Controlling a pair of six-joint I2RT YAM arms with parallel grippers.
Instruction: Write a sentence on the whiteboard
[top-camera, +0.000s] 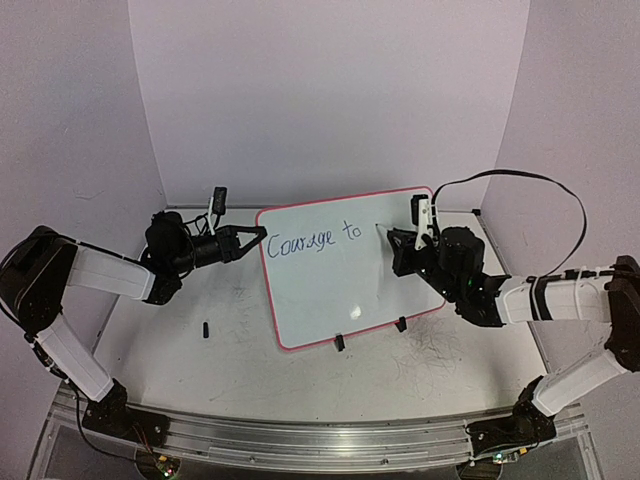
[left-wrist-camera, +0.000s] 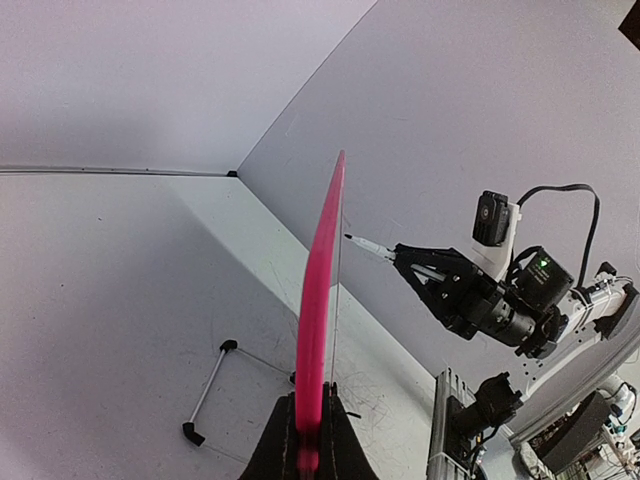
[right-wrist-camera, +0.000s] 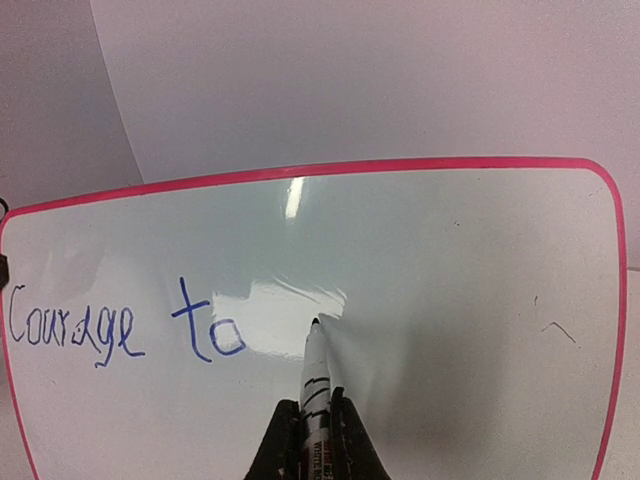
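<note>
the whiteboard (top-camera: 335, 300) stands mid-table toward the far edge, left jaws clamped on its left rim. right jaws grip the marker (right-wrist-camera: 314, 368), tip just right of "to" in the sentence (top-camera: 310, 241). next word: light pressure, same baseline.

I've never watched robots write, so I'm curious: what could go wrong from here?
The left gripper clamps the whiteboard only at its left edge, and it stands on two small clip feet; marker pressure far from that grip might flex or swing it, wobbling the strokes. The right gripper holds the marker with its front length sticking out, so it could slip or tilt.
</note>
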